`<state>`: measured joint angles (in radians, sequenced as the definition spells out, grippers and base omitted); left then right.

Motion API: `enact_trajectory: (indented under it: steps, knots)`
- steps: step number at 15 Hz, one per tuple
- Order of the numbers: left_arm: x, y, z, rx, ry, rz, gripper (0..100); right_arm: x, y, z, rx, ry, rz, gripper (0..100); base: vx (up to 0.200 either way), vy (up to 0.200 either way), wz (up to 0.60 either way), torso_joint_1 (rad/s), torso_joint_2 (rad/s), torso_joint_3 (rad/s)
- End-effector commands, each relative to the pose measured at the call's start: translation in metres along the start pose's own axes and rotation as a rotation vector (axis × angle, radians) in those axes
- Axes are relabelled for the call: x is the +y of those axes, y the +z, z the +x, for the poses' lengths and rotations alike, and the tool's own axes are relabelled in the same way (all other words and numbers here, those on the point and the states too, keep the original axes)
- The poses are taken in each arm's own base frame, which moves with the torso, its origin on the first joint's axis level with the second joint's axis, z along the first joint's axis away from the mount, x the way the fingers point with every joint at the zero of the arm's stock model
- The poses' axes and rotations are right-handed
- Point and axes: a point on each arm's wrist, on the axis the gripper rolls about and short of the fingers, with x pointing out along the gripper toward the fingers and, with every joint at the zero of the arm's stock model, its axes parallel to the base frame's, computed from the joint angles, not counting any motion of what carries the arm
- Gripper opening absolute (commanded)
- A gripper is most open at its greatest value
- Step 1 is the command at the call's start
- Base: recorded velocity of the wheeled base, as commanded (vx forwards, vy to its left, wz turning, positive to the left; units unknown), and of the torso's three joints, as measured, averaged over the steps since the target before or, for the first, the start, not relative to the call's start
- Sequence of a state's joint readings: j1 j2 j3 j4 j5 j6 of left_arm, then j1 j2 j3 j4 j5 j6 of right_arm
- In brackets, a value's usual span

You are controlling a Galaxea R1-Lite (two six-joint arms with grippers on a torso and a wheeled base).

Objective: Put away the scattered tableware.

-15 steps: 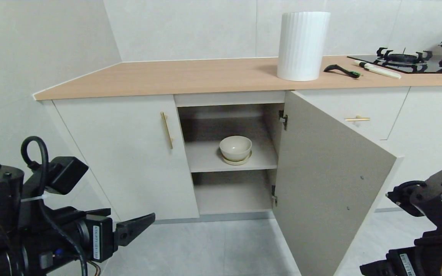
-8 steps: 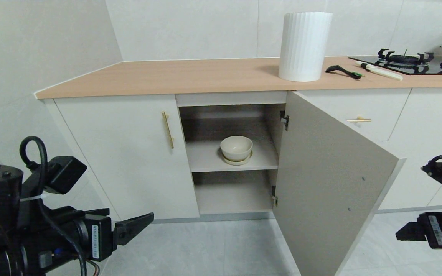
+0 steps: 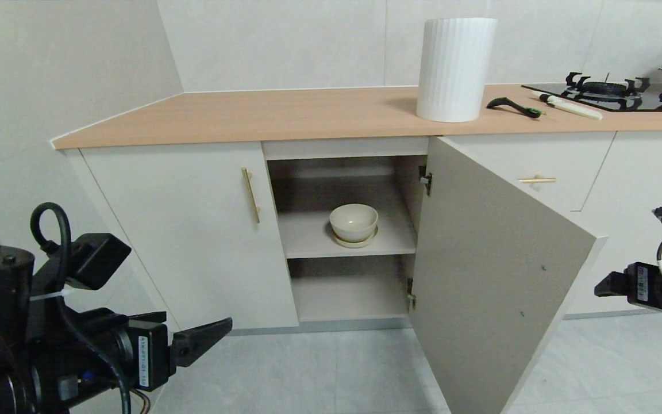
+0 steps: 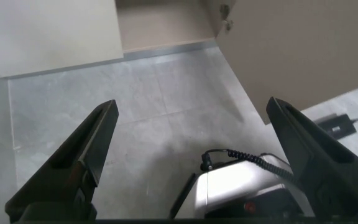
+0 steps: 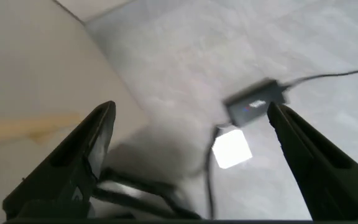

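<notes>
Sitting on a small plate (image 3: pixel 354 243), a beige bowl (image 3: pixel 354 221) rests on the upper shelf (image 3: pixel 308 234) inside the open cabinet (image 3: pixel 337 192). The left gripper (image 4: pixel 191 106) and right gripper (image 5: pixel 190 107) hang low, each spread wide and empty.

Soft, even light fills the head view, bright on the pale walls and the tabletop (image 3: pixel 285 115). The vase (image 3: pixel 454 69) throws a faint shadow to its left. The cabinet (image 3: pixel 337 172) is dimmer inside, darkest at its far top, and the bowl (image 3: pixel 354 221) lays a soft shadow on the shelf (image 3: pixel 308 238). The open door (image 3: pixel 492 259) is shaded grey. Straight edges bow toward that view's sides. In the right wrist view the floor (image 5: pixel 185 56) is smeared by blur and a white box (image 5: pixel 232 149) glares.
</notes>
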<state>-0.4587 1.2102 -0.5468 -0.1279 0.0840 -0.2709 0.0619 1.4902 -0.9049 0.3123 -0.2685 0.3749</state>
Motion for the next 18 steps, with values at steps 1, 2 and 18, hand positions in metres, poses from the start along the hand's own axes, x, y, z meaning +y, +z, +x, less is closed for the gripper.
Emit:
enact_trajectory:
  steps: [1,2,18]
  knots:
    - [0.000,0.001,0.000,-0.002,0.002,-0.004,100,0.006,-0.003,0.017,0.058,0.010,-0.009,100,0.000,0.000,0.00,0.000,0.00,0.000]
    - [0.000,0.001,0.001,-0.004,0.002,-0.006,100,0.010,-0.003,0.017,0.055,0.039,-0.009,100,0.000,0.000,0.00,0.000,0.00,0.000]
    - [0.000,0.009,-0.004,-0.044,0.000,-0.017,100,0.207,-0.005,0.065,0.075,0.438,-0.223,100,0.000,0.000,0.00,0.000,0.00,0.000]
